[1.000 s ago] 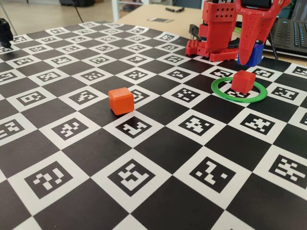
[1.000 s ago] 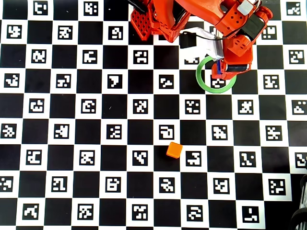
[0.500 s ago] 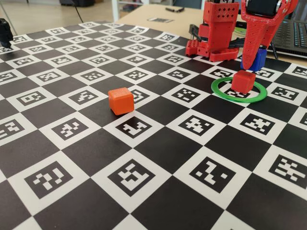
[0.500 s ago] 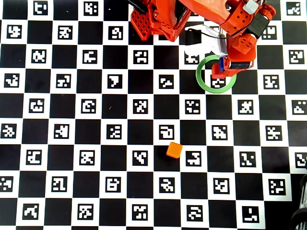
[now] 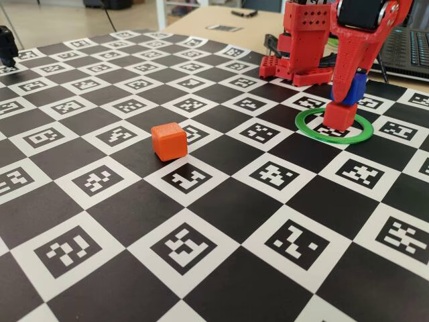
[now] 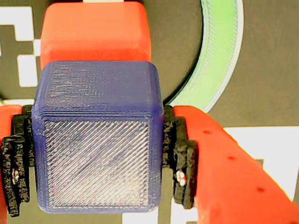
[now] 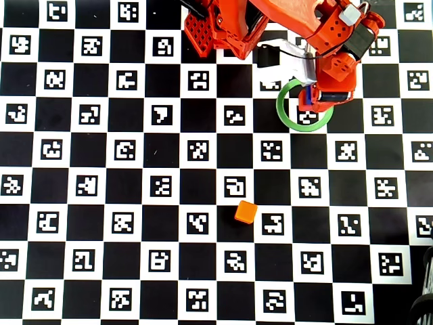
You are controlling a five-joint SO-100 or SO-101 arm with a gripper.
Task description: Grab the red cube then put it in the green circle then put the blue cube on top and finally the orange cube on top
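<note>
Red cube [image 5: 337, 115] sits inside the green circle [image 5: 305, 125] on the checkered surface [image 5: 221, 201]. Blue cube [image 6: 96, 140] is directly above it, appears to rest on its top face in the fixed view, clamped between both pads of the hand [image 6: 96, 158]. Orange cube [image 5: 168, 141] is well apart, alone near mid-surface, left of the ring in the fixed view.

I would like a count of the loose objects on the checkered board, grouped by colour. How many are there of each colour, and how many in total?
Red cube: 1
Blue cube, held in the jaws: 1
Orange cube: 1
Green ring: 1
Total: 4
</note>
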